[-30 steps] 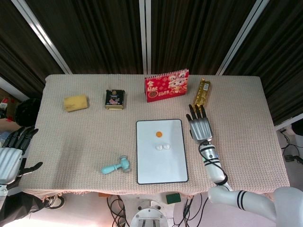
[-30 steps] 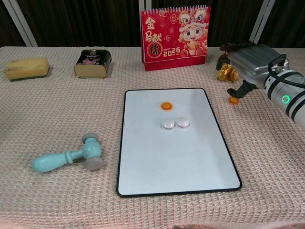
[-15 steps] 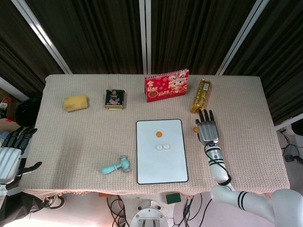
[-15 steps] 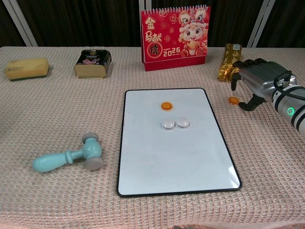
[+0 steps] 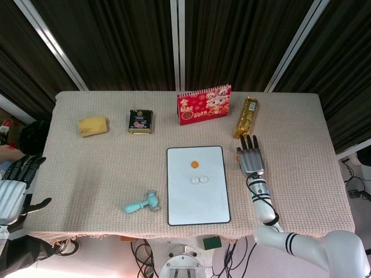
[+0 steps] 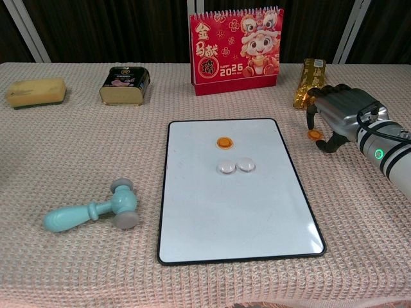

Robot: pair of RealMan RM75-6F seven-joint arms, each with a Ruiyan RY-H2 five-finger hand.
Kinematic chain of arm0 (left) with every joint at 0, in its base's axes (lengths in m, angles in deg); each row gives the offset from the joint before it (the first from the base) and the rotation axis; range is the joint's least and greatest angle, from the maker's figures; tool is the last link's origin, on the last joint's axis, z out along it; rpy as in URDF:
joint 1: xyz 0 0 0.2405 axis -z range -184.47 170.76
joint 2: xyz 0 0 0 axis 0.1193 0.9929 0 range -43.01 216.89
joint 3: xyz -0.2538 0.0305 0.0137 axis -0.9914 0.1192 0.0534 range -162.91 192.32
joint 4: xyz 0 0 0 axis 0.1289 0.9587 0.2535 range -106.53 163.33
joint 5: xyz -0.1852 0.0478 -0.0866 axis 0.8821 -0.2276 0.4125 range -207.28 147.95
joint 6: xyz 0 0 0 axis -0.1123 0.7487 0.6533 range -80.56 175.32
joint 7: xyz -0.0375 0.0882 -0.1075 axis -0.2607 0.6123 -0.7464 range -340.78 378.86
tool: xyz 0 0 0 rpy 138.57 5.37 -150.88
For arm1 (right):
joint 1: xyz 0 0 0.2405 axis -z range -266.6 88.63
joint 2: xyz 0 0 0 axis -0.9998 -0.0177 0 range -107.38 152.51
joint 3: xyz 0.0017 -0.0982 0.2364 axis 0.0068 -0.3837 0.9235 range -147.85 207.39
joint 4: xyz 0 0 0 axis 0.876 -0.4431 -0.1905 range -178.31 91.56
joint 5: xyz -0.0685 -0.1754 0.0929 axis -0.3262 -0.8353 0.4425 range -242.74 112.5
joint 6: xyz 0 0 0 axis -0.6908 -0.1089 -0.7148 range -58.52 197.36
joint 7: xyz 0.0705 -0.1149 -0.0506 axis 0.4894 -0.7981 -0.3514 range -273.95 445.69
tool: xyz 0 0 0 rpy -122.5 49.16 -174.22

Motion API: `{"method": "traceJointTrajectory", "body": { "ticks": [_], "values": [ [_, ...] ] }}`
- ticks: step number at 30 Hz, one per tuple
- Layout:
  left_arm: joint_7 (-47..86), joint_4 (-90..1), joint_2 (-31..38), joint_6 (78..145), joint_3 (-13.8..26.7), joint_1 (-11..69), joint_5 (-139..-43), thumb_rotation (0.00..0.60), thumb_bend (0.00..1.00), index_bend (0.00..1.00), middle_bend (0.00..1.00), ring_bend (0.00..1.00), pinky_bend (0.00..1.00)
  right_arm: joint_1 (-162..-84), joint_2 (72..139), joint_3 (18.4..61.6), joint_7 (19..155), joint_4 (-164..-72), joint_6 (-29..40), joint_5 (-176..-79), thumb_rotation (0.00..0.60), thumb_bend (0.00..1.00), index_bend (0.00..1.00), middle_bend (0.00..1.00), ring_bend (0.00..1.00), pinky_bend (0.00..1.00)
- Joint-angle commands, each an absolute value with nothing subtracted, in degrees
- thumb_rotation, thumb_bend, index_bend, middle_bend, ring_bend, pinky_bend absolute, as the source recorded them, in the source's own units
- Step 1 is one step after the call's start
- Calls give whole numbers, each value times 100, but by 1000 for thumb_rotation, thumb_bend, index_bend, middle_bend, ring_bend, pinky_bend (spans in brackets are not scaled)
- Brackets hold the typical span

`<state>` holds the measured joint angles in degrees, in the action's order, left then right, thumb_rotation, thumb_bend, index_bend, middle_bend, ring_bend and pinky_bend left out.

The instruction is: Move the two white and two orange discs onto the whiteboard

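Whiteboard (image 6: pixel 237 212): already carries one orange disc (image 6: pixel 224 142) and two white discs (image 6: pixel 236 166), grouped in its upper half.

Last orange disc (image 6: pixel 313 135): on the surface, just off the board's right edge.

Your right hand (image 6: pixel 337 115): arched over that disc, fingers curled beside it, holding nothing yet.

Left hand (image 5: pixel 14 188): spread, empty, off the surface.

Room: foil packet (image 6: pixel 309 82) close behind; board's lower half free.
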<state>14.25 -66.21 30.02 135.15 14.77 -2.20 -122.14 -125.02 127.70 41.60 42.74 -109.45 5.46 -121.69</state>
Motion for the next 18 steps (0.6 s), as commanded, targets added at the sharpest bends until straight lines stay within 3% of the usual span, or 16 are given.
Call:
{"method": "traceJointTrajectory", "body": {
  "ticks": [1,6,18],
  "values": [
    [1428,-6625,3002,13509,1474,-219,-12203,600,86,93,69,0,115,-12507,12769,4162,4282,-10943,554,-12174,600,344,461,0,0,0],
    [1447,-6633,3000,13481,1478,-211,-12193,600,86,94,69,0,115,-12504,12730,4179,4464,-11041,486,-12325,600,353,514,4,0,0],
    [1483,-6665,3007,13448,1483,-201,-12177,600,86,94,69,0,115,-12796,12755,4206,4220,-11704,553,-12554,600,355,525,6,0,0]
  ]
}}
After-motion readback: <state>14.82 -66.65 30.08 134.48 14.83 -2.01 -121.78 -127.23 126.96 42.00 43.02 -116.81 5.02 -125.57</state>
